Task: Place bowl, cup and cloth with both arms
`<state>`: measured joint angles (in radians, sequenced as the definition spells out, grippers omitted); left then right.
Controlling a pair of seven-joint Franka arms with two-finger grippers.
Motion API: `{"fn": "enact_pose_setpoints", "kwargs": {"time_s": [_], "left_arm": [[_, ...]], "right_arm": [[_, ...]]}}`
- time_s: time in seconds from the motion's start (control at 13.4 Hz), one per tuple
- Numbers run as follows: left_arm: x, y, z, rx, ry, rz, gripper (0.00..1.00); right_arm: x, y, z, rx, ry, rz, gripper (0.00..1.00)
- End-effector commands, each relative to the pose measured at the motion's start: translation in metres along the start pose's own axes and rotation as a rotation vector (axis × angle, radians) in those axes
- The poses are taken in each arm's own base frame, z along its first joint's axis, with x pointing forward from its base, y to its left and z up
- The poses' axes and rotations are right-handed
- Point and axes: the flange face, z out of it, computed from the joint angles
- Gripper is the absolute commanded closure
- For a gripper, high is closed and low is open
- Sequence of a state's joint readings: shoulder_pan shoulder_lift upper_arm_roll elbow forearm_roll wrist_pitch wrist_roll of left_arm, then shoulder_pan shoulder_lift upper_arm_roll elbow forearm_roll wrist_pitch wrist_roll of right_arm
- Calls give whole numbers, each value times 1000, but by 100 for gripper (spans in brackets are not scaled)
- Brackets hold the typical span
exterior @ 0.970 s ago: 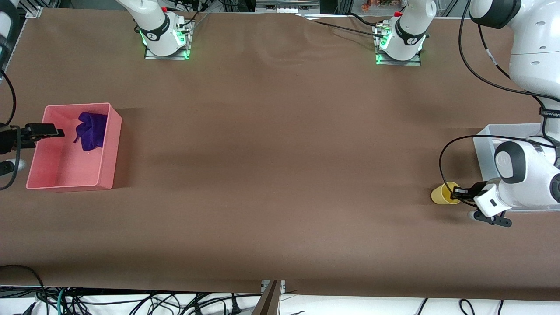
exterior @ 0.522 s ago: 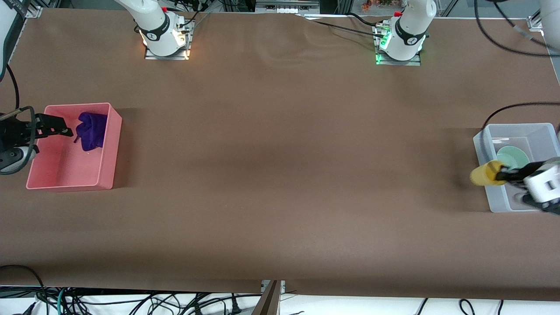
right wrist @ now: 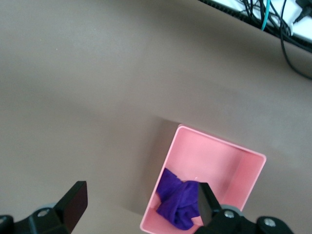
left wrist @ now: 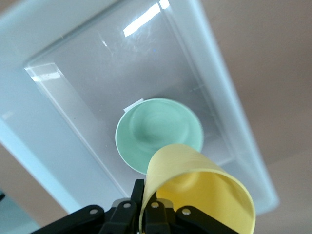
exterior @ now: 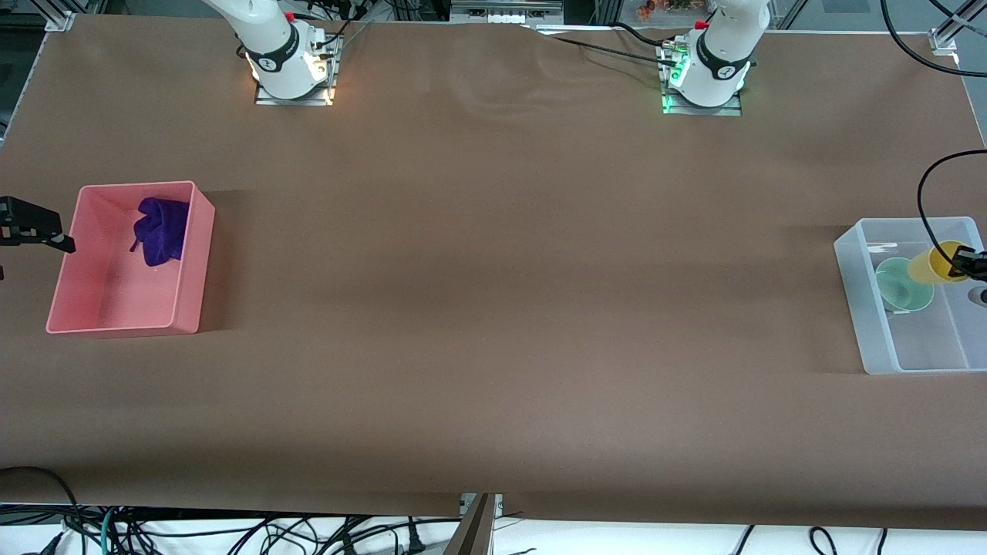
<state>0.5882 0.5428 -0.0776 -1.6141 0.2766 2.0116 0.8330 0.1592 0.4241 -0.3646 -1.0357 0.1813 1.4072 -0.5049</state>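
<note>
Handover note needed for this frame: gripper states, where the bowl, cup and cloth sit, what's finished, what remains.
Left gripper: shut on the cup, held in the air over the clear bin at the left arm's end of the table.
Right gripper: open, empty, beside the pink bin at the right arm's end.
Bowl: in the clear bin.
Cloth: in the pink bin.
Done: bowl and cloth placed.
Left: lower and release the cup, probably into the bowl in the clear bin; then pull the arm away.
</note>
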Motion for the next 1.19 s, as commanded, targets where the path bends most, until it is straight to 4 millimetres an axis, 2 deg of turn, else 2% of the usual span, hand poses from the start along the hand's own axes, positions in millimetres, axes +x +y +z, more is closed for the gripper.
{"fn": "enact_pose_setpoints", "kwargs": {"time_s": [0.0, 0.15, 0.37, 0.45, 0.6, 0.82, 0.9, 1.04, 1.12], "left_arm": [[-23, 12, 26, 10, 30, 26, 100], [-23, 14, 33, -3, 30, 25, 100], [-23, 13, 53, -58, 56, -9, 100], [-22, 10, 51, -43, 68, -10, 100], [-14, 11, 40, -24, 81, -1, 91], [-10, 12, 29, -6, 92, 10, 92], [-11, 11, 28, -2, 89, 11, 93], [-14, 9, 29, -1, 87, 7, 94], [-15, 9, 29, -1, 88, 5, 91]], "right_arm": [[-18, -67, -10, -21, -31, 200, 0], [-42, -95, -6, -1, -62, 299, 0], [-48, -97, -3, 3, -102, 295, 0], [-50, -99, -2, 5, -123, 299, 0], [-54, -105, -1, -2, -142, 296, 0], [-83, -96, 5, 15, -170, 328, 0], [-94, -86, 4, 19, -171, 349, 0], [-92, -86, 4, 9, -171, 342, 0], [-90, -81, 6, -7, -178, 342, 0]]}}
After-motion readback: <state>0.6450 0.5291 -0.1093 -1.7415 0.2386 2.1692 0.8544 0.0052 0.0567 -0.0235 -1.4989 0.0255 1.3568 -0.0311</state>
